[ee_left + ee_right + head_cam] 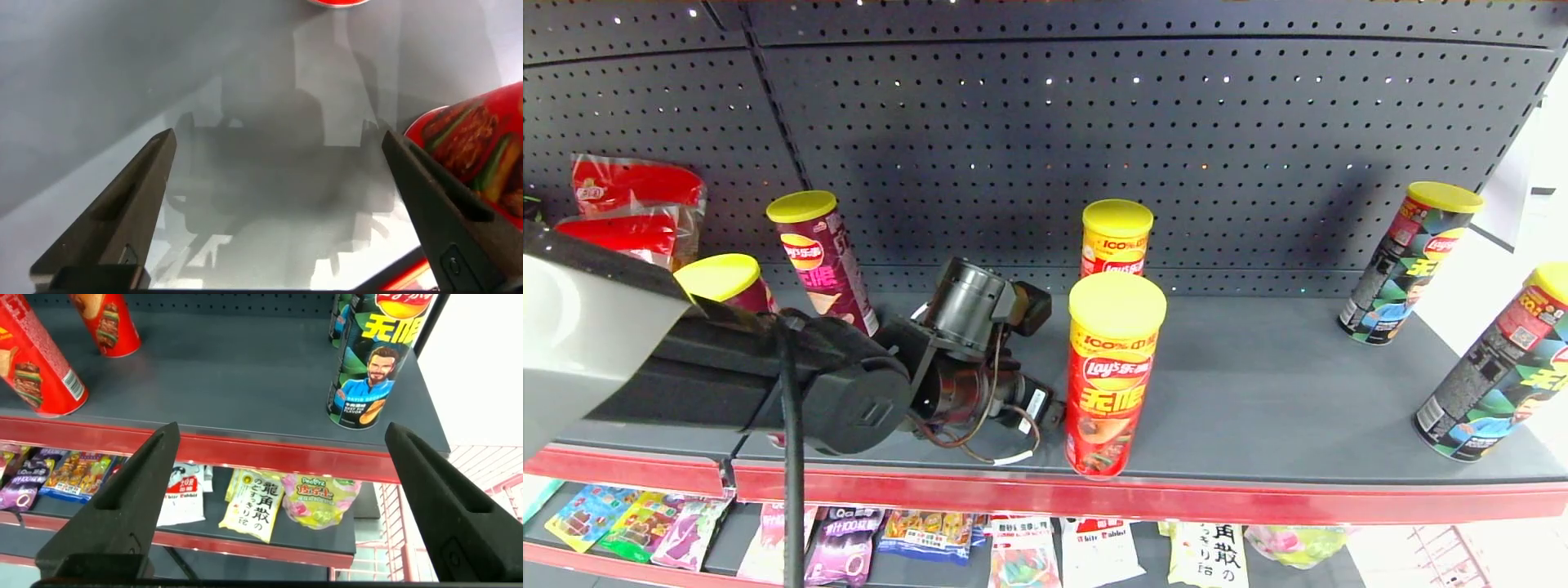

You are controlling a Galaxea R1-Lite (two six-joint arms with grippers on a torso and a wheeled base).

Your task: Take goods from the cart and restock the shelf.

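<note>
Six chip cans stand on the grey shelf [1258,392]. The left arm [727,376] hides most of the near purple can [723,279], and the view's edge cuts off the near black can [1499,367] at far right. The front red can [1115,376], yellow-lidded and upright, stands by the shelf's red front lip, just right of the left gripper [278,135], whose fingers are spread with nothing between them. The right gripper [282,429] is likewise splayed and empty. Snack bags [1021,555] lie on the lower shelf [737,531].
</note>
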